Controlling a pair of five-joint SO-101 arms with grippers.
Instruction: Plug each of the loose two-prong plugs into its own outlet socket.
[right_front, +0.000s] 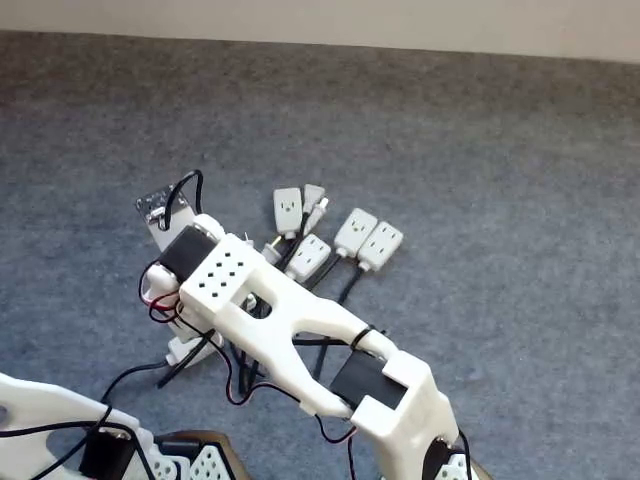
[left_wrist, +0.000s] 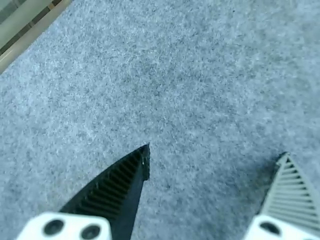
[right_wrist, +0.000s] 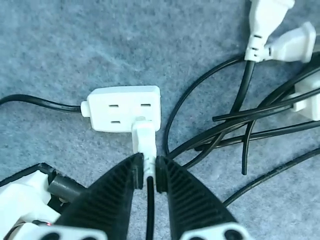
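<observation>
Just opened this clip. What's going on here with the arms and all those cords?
The right gripper is shut on a white plug, holding it against a white outlet socket that lies on the grey carpet. Whether the prongs are fully in is not clear. Several other sockets lie nearby among tangled black cords. The left gripper is open over bare carpet, holding nothing.

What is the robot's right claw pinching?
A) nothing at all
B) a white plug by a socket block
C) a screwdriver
B: the right gripper is closed on a white plug whose tip touches the white outlet socket.
</observation>
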